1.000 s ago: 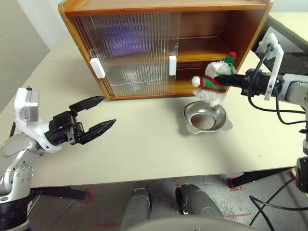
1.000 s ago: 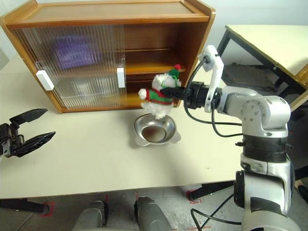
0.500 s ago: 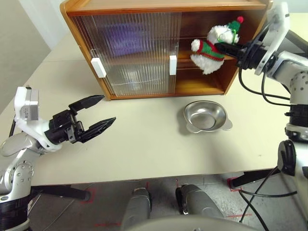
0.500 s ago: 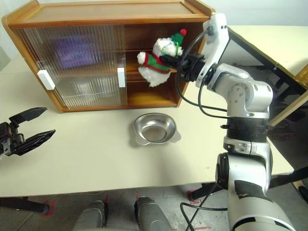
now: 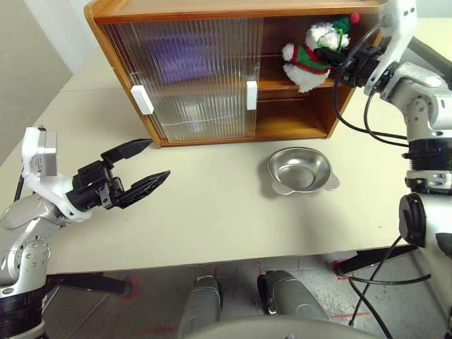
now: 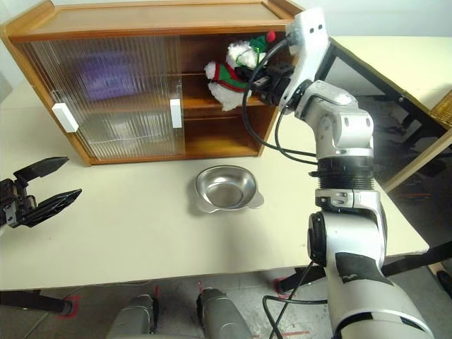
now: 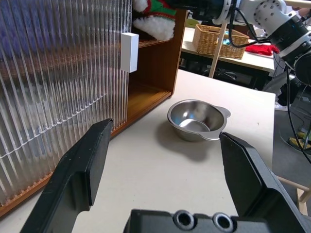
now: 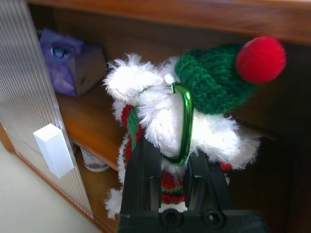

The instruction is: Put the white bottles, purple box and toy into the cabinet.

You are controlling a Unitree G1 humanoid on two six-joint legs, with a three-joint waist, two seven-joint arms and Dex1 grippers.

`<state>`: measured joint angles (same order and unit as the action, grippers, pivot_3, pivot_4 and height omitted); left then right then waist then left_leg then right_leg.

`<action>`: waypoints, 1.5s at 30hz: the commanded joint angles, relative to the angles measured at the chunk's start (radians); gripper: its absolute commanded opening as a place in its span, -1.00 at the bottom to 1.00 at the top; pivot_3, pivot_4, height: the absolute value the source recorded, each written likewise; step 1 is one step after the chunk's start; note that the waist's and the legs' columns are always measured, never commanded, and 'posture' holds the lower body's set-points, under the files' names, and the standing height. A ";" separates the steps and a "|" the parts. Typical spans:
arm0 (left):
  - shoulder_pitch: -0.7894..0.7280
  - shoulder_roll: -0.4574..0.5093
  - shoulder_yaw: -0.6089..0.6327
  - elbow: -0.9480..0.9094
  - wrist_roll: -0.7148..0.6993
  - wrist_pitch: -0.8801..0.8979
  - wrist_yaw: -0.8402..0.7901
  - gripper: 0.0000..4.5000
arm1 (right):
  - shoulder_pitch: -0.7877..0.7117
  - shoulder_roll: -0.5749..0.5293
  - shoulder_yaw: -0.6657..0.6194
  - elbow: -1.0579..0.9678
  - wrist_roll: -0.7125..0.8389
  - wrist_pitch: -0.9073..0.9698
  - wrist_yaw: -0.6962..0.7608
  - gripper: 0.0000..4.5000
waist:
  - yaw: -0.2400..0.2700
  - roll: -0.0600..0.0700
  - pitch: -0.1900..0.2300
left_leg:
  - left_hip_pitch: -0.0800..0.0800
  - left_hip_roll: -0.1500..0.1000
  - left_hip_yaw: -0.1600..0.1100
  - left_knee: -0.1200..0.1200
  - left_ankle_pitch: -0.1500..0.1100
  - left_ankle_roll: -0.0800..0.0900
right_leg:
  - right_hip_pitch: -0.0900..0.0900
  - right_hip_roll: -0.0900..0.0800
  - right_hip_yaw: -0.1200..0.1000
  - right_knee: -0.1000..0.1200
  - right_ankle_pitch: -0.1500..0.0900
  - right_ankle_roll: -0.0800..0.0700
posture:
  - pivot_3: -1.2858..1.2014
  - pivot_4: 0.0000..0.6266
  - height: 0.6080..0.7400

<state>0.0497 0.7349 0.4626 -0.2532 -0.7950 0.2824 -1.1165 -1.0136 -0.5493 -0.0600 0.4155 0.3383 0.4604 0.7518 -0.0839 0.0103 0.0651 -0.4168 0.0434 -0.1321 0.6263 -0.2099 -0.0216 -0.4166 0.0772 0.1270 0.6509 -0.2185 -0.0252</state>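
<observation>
- Toy (image 5: 311,55) in transit: the right gripper (image 8: 167,160), clamped narrow on the plush figure, holds it at the open right bay of the cabinet (image 5: 212,10), level with the upper shelf and not yet set down.
- Purple box (image 8: 70,60) already lies on the upper shelf, behind the ribbed sliding door.
- One white bottle (image 8: 92,161) stands on the lower shelf behind the same door; the second cannot be made out through the ribbed panel.
- Judged from this, the task is near its end, with only the toy's release left.
- Metal bowl (image 5: 300,169) sits empty on the table (image 5: 212,212), just in front of the cabinet's open bay.
- Left gripper (image 5: 141,168) hangs wide open and empty over the near left of the table.
</observation>
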 commanded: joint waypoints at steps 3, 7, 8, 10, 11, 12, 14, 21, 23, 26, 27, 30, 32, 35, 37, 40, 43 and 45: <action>0.014 0.001 0.005 -0.010 0.004 -0.002 -0.001 1.00 | -0.032 0.011 0.053 0.083 -0.083 -0.085 0.026 -0.85 | 0.000 0.000 0.000 | 0.000 0.000 0.000 0.000 0.000 0.000 | 0.000 0.000 0.000 0.000 0.000 0.000 | -0.06 -0.72 1.00; 0.023 -0.002 0.010 -0.012 0.003 -0.005 0.000 1.00 | -0.063 0.017 0.058 0.151 -0.132 -0.149 0.006 -0.85 | 0.000 0.000 0.000 | 0.000 0.000 0.000 0.000 0.000 0.000 | 0.000 0.000 0.000 0.000 0.001 -0.001 | -0.06 -0.71 1.00; 0.026 -0.002 0.010 -0.014 0.002 -0.005 0.000 1.00 | -0.071 0.020 0.056 0.168 -0.142 -0.164 -0.003 -0.85 | 0.001 0.000 0.000 | 0.000 0.000 0.000 0.000 0.000 0.000 | 0.000 0.000 0.000 0.000 0.001 -0.001 | -0.06 -0.71 1.00; 0.030 -0.004 0.010 -0.016 0.002 -0.006 0.001 1.00 | -0.090 0.024 0.052 0.204 -0.164 -0.196 -0.019 -0.85 | 0.001 0.000 0.000 | 0.000 0.001 0.000 0.000 0.000 0.000 | 0.000 0.000 0.000 0.000 0.001 -0.001 | -0.06 -0.71 1.00; 0.030 -0.005 0.010 -0.015 0.002 -0.007 0.001 1.00 | -0.099 0.025 0.052 0.221 -0.174 -0.211 -0.025 -0.85 | 0.001 0.000 0.000 | 0.000 0.001 0.000 0.000 0.000 0.000 | 0.000 0.000 0.000 0.000 0.001 -0.001 | -0.06 -0.71 1.00; 0.030 -0.006 0.009 -0.014 0.003 -0.007 0.001 1.00 | -0.105 0.026 0.052 0.235 -0.183 -0.222 -0.028 -0.85 | 0.001 0.000 0.000 | 0.000 0.001 0.000 0.000 0.000 0.000 | 0.000 0.000 0.000 0.000 0.001 -0.001 | -0.06 -0.71 1.00; 0.031 -0.006 0.009 -0.014 0.003 -0.008 0.001 1.00 | -0.117 0.027 0.056 0.265 -0.202 -0.255 -0.031 -0.86 | 0.002 0.000 0.000 | 0.000 0.001 0.000 0.000 0.000 0.000 | 0.000 0.000 0.000 0.000 0.002 -0.002 | -0.06 -0.70 1.00; 0.039 -0.006 0.011 -0.014 0.003 -0.012 -0.003 1.00 | -0.136 0.048 0.057 0.319 -0.227 -0.301 -0.032 -0.86 | 0.007 0.000 0.000 | -0.001 0.001 0.000 0.000 0.000 0.000 | -0.002 -0.001 0.000 0.000 0.002 -0.004 | -0.06 -0.68 1.00; 0.043 -0.008 0.009 -0.014 0.005 -0.013 -0.003 1.00 | -0.134 0.052 0.064 0.322 -0.233 -0.304 -0.028 -0.86 | 0.006 0.000 0.000 | -0.001 0.001 0.000 -0.001 0.000 0.000 | -0.002 -0.001 0.000 0.000 0.002 -0.004 | -0.06 -0.68 1.00; 0.045 -0.009 0.008 -0.013 0.006 -0.016 -0.003 1.00 | -0.136 0.051 0.067 0.320 -0.232 -0.265 0.002 -0.86 | 0.006 0.000 0.000 | -0.001 0.002 0.000 -0.002 0.000 0.000 | -0.003 -0.001 0.000 0.000 0.001 -0.005 | -0.06 -0.68 1.00; 0.045 -0.009 0.008 -0.012 0.005 -0.016 -0.004 1.00 | -0.136 0.050 0.067 0.318 -0.229 -0.251 0.014 -0.70 | 0.006 0.000 0.000 | -0.001 0.002 0.000 -0.002 0.000 0.000 | -0.003 -0.001 0.000 0.000 0.001 -0.005 | -0.06 -0.68 1.00; 0.045 -0.006 0.007 -0.009 0.002 -0.012 -0.008 1.00 | -0.144 0.052 0.057 0.328 -0.240 -0.269 -0.002 -0.27 | 0.006 0.000 0.000 | -0.001 0.002 0.000 -0.002 0.000 0.000 | -0.003 -0.001 0.000 0.000 0.001 -0.005 | -0.06 -0.69 1.00; 0.043 -0.005 0.006 -0.008 0.002 -0.011 -0.010 1.00 | -0.149 0.052 0.055 0.336 -0.244 -0.275 -0.006 0.06 | 0.006 0.000 0.000 | -0.001 0.002 0.000 -0.002 0.000 0.000 | -0.003 -0.001 0.000 0.000 0.001 -0.005 | -0.06 -0.69 1.00; 0.041 -0.006 0.003 -0.009 0.003 -0.012 -0.009 1.00 | -0.151 0.051 0.052 0.341 -0.248 -0.281 -0.008 0.56 | 0.006 0.000 0.000 | -0.001 0.002 0.000 -0.002 0.000 0.000 | -0.003 -0.001 0.000 0.000 0.001 -0.005 | -0.06 -0.71 1.00; 0.039 -0.007 0.002 -0.009 0.003 -0.012 -0.008 1.00 | -0.155 0.051 0.050 0.348 -0.250 -0.288 -0.010 0.89 | 0.005 0.000 0.000 | -0.001 0.002 0.000 -0.002 0.000 0.000 | -0.003 -0.001 0.000 0.000 0.001 -0.005 | -0.06 -0.71 1.00; 0.040 -0.008 -0.001 -0.007 0.005 -0.014 -0.010 1.00 | -0.160 0.048 0.048 0.355 -0.252 -0.295 -0.010 0.99 | 0.005 0.000 0.000 | -0.002 0.002 0.000 -0.002 0.000 0.000 | -0.003 -0.001 0.000 0.000 0.001 -0.005 | -0.06 -0.71 1.00; 0.040 -0.010 -0.003 -0.007 0.006 -0.015 -0.011 1.00 | -0.160 0.042 0.047 0.354 -0.251 -0.294 -0.006 0.99 | 0.005 0.000 0.000 | -0.002 0.002 0.000 -0.002 0.000 0.000 | -0.003 -0.001 0.000 0.000 0.001 -0.005 | -0.06 -0.72 1.00; 0.038 -0.012 -0.004 -0.007 0.007 -0.016 -0.010 1.00 | -0.159 0.035 0.045 0.348 -0.249 -0.288 -0.001 0.99 | 0.005 0.000 0.000 | -0.002 0.002 0.000 -0.002 0.000 0.000 | -0.003 -0.001 0.000 0.000 0.001 -0.005 | -0.06 -0.72 1.00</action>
<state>0.0860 0.7270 0.4633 -0.2542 -0.7942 0.2748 -1.1201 -1.1583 -0.5043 -0.0152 0.7603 0.0985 0.1726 0.7410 -0.0793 0.0107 0.0654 -0.4185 0.0454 -0.1321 0.6242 -0.2104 -0.0218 -0.4200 0.0764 0.1270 0.6509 -0.2175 -0.0302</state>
